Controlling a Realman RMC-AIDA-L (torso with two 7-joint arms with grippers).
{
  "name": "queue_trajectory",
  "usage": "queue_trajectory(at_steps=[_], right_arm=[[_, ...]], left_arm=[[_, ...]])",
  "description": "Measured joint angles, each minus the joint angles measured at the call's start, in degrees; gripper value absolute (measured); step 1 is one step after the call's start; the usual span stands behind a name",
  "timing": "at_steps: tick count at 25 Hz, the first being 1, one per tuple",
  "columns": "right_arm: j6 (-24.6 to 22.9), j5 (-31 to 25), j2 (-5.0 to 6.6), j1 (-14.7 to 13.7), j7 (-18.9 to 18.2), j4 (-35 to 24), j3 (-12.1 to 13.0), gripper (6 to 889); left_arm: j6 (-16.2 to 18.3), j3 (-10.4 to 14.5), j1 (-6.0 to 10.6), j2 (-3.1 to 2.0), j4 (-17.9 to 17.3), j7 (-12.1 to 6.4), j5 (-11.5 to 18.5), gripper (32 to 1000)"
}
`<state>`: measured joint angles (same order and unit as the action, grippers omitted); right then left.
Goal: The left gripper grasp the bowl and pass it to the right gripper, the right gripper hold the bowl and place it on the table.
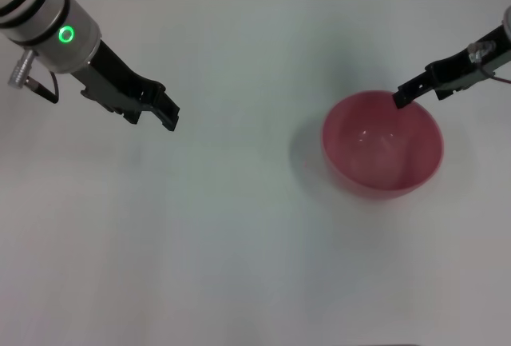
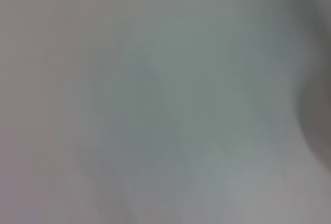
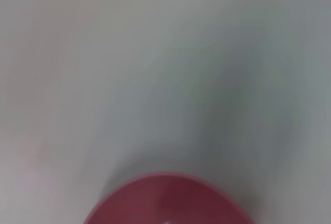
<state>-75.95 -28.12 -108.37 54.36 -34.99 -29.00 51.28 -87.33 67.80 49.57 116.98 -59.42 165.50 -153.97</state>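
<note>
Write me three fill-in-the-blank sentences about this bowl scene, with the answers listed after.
1. The round, deep pink-red bowl stands upright on the white matte ____.
2. The slim black right gripper is at the bowl's ____.
3. The black left gripper, on the arm with the ____ ring light, is apart from the bowl.

Missing words: table; rim; green
</note>
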Motion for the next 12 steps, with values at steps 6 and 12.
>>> queue_trajectory(at_steps=[6, 12], right_arm=[[-4.28, 0.0, -0.01, -0.05, -0.21, -3.93, -1.75, 875], [-5.48, -0.97, -0.06, -0.3, -0.64, -6.82, -2.84, 874]], left_arm=[[1.96, 0.07, -1.59, 0.05, -0.49, -1.08, -0.16, 633], [2.76, -0.29, -3.35, 0.0, -0.47, -1.54, -0.2, 633]])
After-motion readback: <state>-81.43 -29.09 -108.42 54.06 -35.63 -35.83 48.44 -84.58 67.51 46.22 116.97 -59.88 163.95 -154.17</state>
